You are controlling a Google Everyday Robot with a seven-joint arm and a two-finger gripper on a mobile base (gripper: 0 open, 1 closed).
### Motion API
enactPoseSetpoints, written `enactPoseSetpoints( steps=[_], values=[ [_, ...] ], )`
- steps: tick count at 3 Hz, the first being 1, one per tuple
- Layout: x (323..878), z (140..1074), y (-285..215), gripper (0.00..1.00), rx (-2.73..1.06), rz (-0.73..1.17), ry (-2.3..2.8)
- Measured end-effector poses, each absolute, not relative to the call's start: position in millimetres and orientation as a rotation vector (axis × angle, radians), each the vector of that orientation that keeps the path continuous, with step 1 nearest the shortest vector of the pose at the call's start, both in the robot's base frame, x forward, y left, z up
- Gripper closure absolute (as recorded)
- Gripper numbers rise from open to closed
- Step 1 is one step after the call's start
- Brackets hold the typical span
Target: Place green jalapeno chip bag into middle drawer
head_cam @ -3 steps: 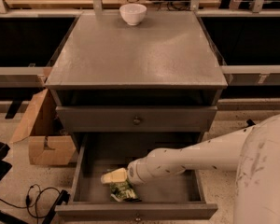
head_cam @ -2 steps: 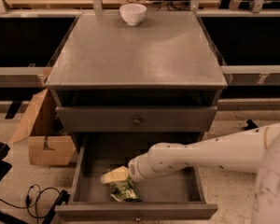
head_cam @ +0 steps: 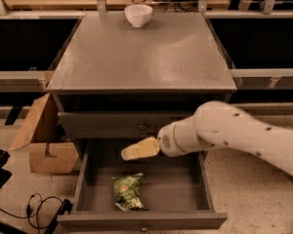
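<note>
The green jalapeno chip bag (head_cam: 128,191) lies flat on the floor of the open middle drawer (head_cam: 141,221), towards its front left. My gripper (head_cam: 136,150) hangs above the drawer, up and a little behind the bag, with nothing in it and clear of the bag. Its cream fingers (head_cam: 141,148) point to the left. The white arm reaches in from the right and hides part of the drawer's back right. The closed drawer front (head_cam: 112,126) above sits just behind the gripper.
A white bowl (head_cam: 138,14) stands at the back of the grey cabinet top (head_cam: 141,52). An open cardboard box (head_cam: 41,140) sits on the floor at the left. Black cables (head_cam: 36,206) lie at the lower left.
The gripper has moved away from the chip bag and risen up out of the drawer. The bag now lies alone on the drawer floor.
</note>
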State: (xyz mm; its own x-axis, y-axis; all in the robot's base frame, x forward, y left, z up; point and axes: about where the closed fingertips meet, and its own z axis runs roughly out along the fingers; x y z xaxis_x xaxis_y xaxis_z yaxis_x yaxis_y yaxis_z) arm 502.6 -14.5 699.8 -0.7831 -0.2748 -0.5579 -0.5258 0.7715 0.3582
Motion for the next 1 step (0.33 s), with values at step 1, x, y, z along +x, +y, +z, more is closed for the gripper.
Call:
enactPoseSetpoints(
  steps=[1],
  values=[
    [492.2, 777.7, -85.5, 0.0, -0.528, 0.614, 2.474]
  ],
)
